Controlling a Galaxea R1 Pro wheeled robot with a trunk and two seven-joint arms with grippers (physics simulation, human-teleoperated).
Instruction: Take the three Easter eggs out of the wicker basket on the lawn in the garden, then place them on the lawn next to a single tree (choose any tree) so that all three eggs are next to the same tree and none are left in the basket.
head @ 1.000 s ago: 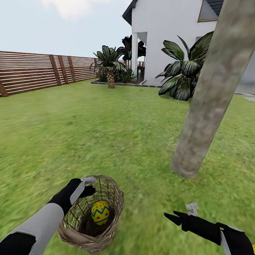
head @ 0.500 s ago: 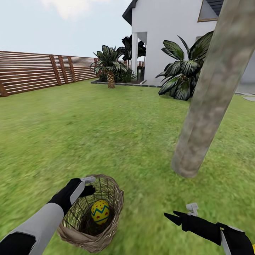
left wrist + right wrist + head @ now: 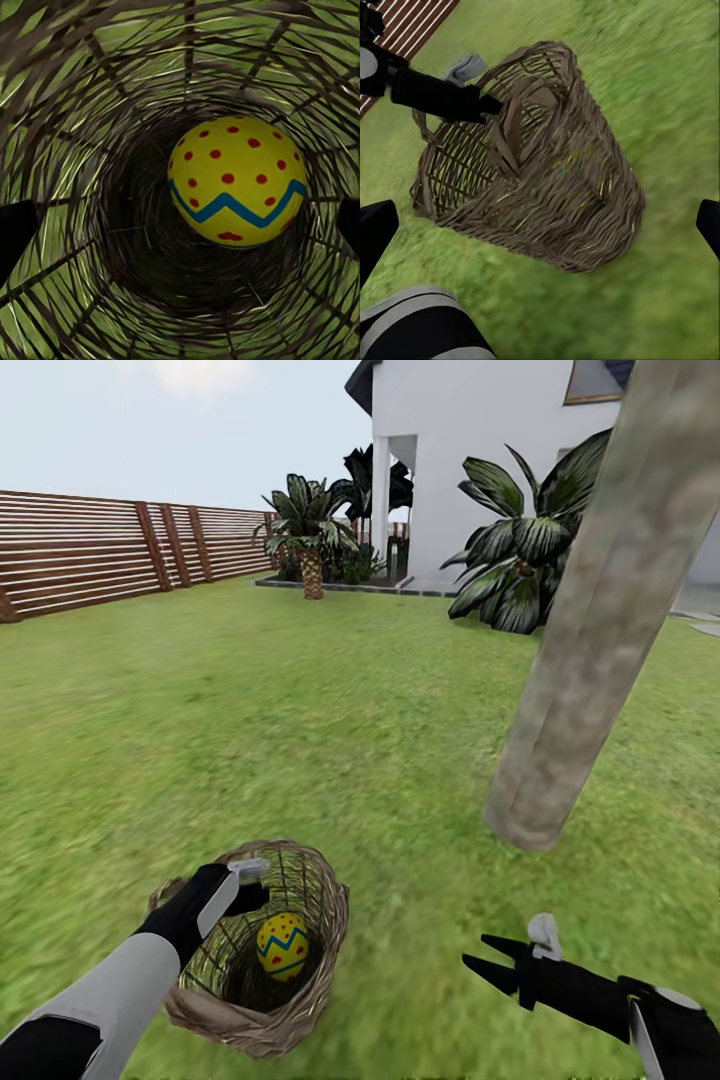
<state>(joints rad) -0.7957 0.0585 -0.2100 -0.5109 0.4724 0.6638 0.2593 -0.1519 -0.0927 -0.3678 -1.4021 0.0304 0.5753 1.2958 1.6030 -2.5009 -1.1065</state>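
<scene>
1. The left gripper is seen at the near rim of the wicker basket, reaching into its mouth. In the left wrist view the two dark fingertips are seen at opposite edges of the frame, so the jaws are spread wide and nothing is held between them.
2. The basket is seen standing upright on the lawn, mouth facing up. In the right wrist view a loop handle is seen on the basket's woven wall.
3. One Easter egg is seen inside the basket, lying against the woven wall. In the left wrist view the egg is shown yellow with red dots and a blue zigzag band, resting deep in the basket between the spread fingertips but touched by neither.
4. The right gripper is held low over the grass, well to the right of the basket. Its pointed fingers are parted and empty; in the right wrist view the fingertips are seen far apart at the frame edges.
5. The tree is seen beyond the right gripper, its thick grey-brown trunk rising from the grass near the basket.
6. Farther off, a slatted wooden fence, a short palm, a broad-leaved shrub and a white house are noted.
</scene>
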